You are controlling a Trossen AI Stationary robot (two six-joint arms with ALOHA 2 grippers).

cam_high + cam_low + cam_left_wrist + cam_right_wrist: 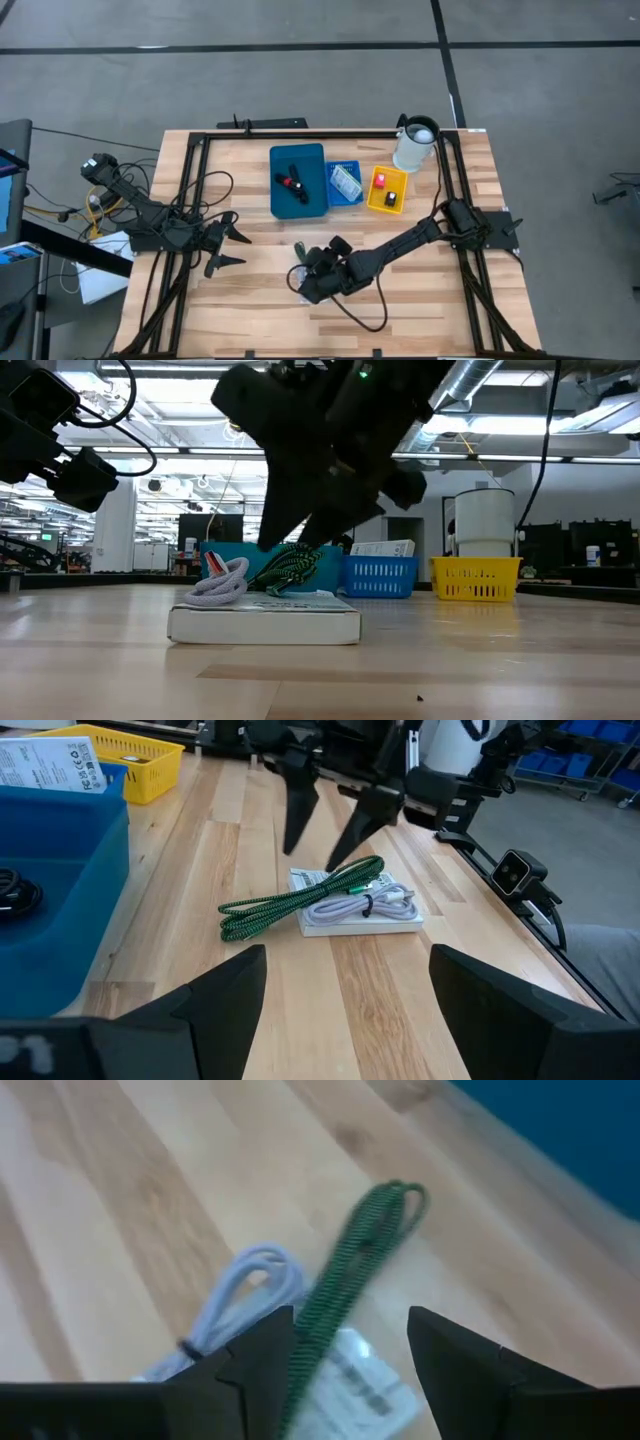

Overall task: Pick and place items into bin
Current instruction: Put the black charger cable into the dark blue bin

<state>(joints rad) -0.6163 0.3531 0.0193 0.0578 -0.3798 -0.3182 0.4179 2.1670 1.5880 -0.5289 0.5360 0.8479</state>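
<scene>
A: Where do we stand with our right tool (335, 815)?

B: We hang it just above the white packet (360, 915) near the middle of the tabletop (440, 310), fingers spread, nothing gripped. The green-and-black cord (290, 900) and a coiled white cable (365, 903) lie across that packet, so we probably straddle the cord to lift it first.

A: And the bins?

B: The big blue bin (298, 182) sits beyond, already holding dark and red pieces; a small blue basket (345, 183) and a yellow basket (388, 190) stand beside it.

A: Our left tool (228, 248)?

B: It waits open near the left edge, well apart, facing the pile.
</scene>
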